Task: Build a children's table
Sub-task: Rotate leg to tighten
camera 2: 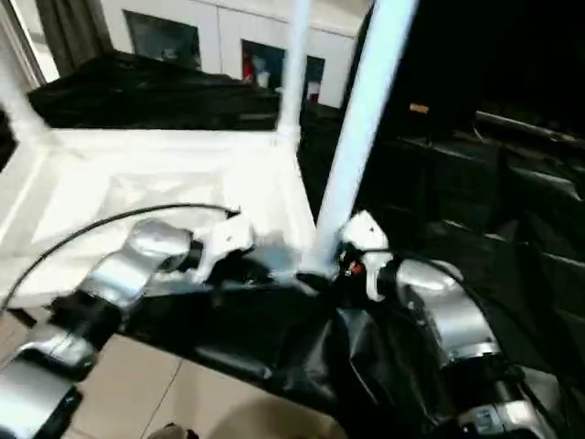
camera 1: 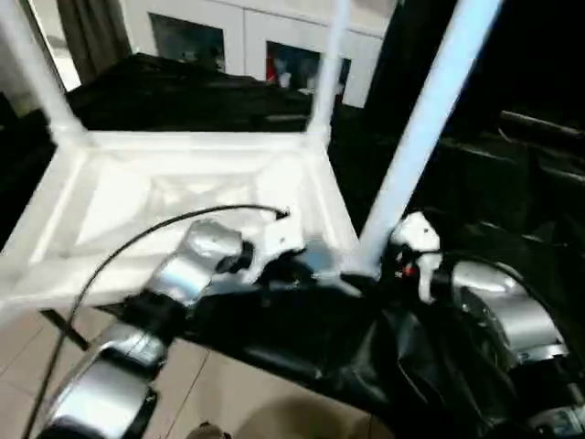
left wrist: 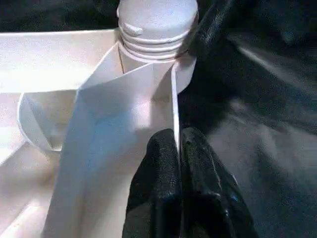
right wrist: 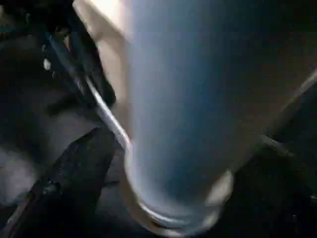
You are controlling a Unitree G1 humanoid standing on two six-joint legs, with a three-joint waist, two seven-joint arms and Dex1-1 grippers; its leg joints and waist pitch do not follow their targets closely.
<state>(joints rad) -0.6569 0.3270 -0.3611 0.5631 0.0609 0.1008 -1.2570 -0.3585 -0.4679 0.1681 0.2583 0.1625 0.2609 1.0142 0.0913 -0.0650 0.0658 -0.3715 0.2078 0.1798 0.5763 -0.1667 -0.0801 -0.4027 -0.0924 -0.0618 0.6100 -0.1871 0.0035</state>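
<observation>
**Operator:** When the leg at the 4 o'clock corner is being seated, where does each part stand?

**Technician:** The tabletop [camera 1: 183, 197] lies underside up on the black cover [camera 1: 302, 338], with the white cabinet [camera 1: 238, 37] beyond it at 12 o'clock. Legs rise from three corners: the 10 o'clock leg [camera 1: 37, 73], the 1 o'clock leg [camera 1: 329, 64] and the 4 o'clock leg [camera 1: 430, 119]. I cannot tell the state of the 7 o'clock corner, because it lies out of view to the left.

**Operator:** And the grippers?

**Technician:** The left gripper [left wrist: 178, 148] is pinched narrow on the thin rim wall, just beside the corner socket [left wrist: 153, 25]. The right gripper [camera 1: 388, 265] sits at the foot of the 4 o'clock leg with its jaws wide, and one finger [right wrist: 79, 168] is just beside the leg. I cannot tell whether any pad touches the leg.

**Operator:** How should the step be done well?

**Technician:**
1. Hold the rim pinch firm so the tabletop cannot rotate or slide on the cover.
2. Close the right jaws square on the leg, low and near the socket.
3. Keep the leg in line with the socket axis. It appears to lean toward 1 o'clock, though the camera angle may cause that.
4. Turn in short strokes and regrip between them.
5. Check that the ribbed collar meets the socket evenly all round. A gap on one side would suggest cross-threading.
</observation>
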